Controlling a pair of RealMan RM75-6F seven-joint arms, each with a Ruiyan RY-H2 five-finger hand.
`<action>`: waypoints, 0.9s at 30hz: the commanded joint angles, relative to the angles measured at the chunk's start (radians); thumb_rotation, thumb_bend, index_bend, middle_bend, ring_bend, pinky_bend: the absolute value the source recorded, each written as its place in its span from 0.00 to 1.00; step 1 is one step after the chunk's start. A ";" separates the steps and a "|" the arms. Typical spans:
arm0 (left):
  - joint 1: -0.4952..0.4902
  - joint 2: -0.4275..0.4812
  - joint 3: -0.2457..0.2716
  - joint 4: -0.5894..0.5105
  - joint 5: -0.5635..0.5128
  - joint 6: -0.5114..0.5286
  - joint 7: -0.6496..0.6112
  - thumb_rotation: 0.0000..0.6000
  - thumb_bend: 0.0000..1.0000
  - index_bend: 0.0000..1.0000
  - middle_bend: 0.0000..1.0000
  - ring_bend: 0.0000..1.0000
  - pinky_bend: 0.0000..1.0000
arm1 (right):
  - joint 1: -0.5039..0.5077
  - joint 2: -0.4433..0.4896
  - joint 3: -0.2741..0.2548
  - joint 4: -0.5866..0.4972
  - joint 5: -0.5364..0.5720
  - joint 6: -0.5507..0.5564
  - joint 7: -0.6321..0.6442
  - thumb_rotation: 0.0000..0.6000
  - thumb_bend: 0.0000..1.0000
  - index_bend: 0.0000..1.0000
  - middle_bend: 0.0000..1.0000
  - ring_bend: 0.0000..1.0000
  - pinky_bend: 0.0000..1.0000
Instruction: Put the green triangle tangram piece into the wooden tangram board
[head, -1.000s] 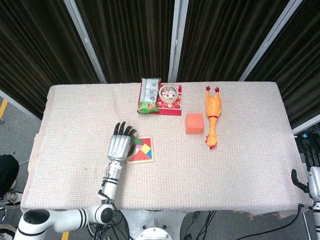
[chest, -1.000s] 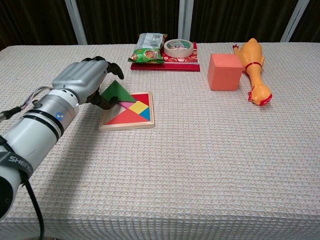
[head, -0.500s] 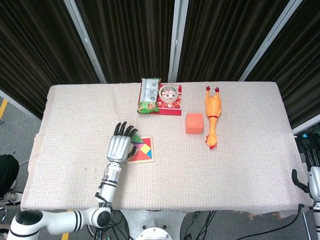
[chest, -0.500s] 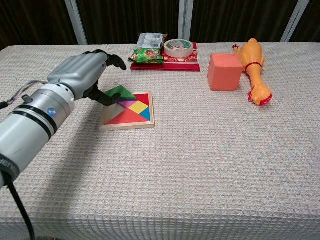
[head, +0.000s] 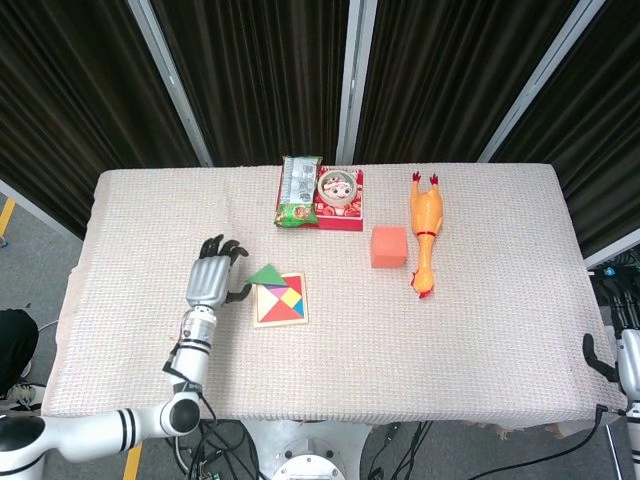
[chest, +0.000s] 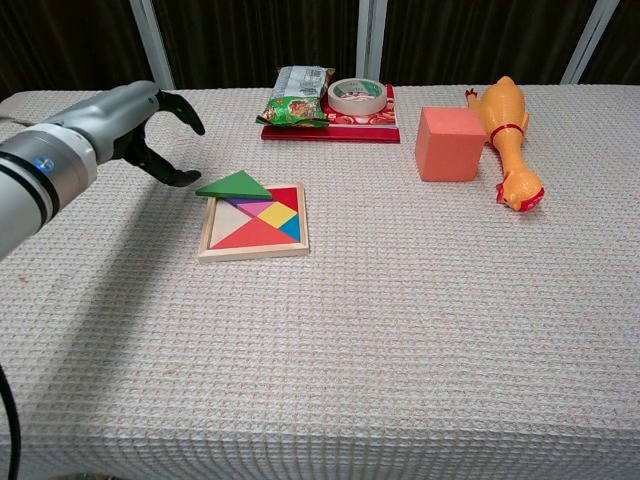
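The green triangle lies across the far left corner of the wooden tangram board, partly on its rim and not seated in it. The board holds red, yellow, blue and purple pieces. My left hand hovers to the left of the triangle with its fingers spread and nothing in it, apart from the piece. Of my right arm only a white segment and the dark fingers of the hand show at the right edge of the head view.
At the far side stand a red tray with a green snack bag and a tape roll. An orange cube and a rubber chicken lie to the right.
My left hand let go of the green triangle and drew back to the left. The triangle now rests flat on the board's far left corner.
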 joint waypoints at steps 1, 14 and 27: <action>-0.017 0.030 -0.014 -0.009 -0.088 -0.063 0.012 0.67 0.21 0.34 0.15 0.00 0.00 | 0.004 0.006 0.001 -0.012 -0.004 0.002 -0.010 1.00 0.42 0.00 0.00 0.00 0.00; -0.081 0.042 0.003 0.035 -0.202 -0.112 0.031 0.33 0.27 0.36 0.14 0.00 0.00 | 0.012 0.003 0.000 -0.014 0.009 -0.019 -0.027 1.00 0.42 0.00 0.00 0.00 0.00; -0.111 0.031 0.044 0.025 -0.202 -0.100 0.020 0.27 0.31 0.38 0.14 0.00 0.00 | 0.011 -0.005 -0.003 0.005 0.014 -0.023 -0.012 1.00 0.42 0.00 0.00 0.00 0.00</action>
